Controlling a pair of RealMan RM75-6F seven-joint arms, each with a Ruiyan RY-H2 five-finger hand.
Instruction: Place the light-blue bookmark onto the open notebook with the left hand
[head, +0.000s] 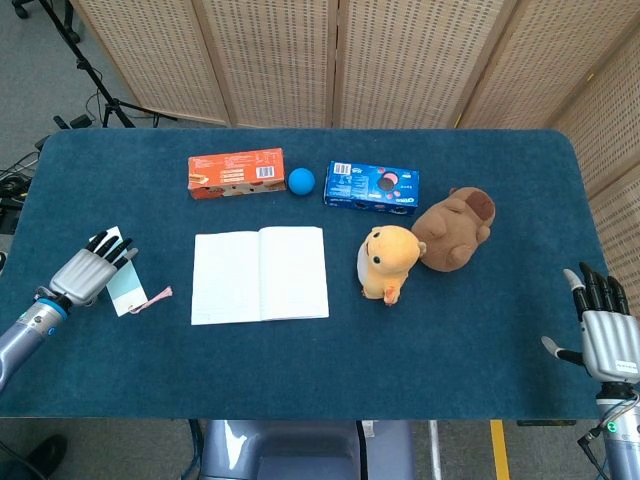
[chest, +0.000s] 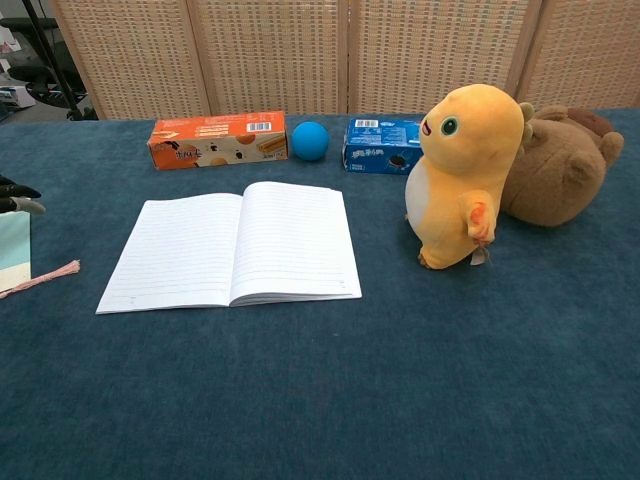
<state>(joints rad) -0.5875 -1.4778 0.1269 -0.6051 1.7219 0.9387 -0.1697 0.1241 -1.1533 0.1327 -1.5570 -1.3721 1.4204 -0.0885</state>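
Hovering with fingers spread and empty, the left robot hand (head: 93, 269) overlaps the light-blue bookmark (head: 127, 288), whose long axis runs roughly toward-and-away; the open notebook (head: 260, 274) lies to its right, apart.

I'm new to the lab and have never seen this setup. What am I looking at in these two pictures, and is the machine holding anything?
It is a two-armed robot with finger-like hands, seated at a blue table. One picture looks down from its head, the other looks forward from its chest. The left robot hand, fingers spread, is over the light-blue bookmark, which lies flat; no grip shows. The right robot hand is open at the table's edge, holding nothing. Also on the table: an open notebook, an orange box, a blue ball, a blue cookie box, a yellow plush and a brown plush.
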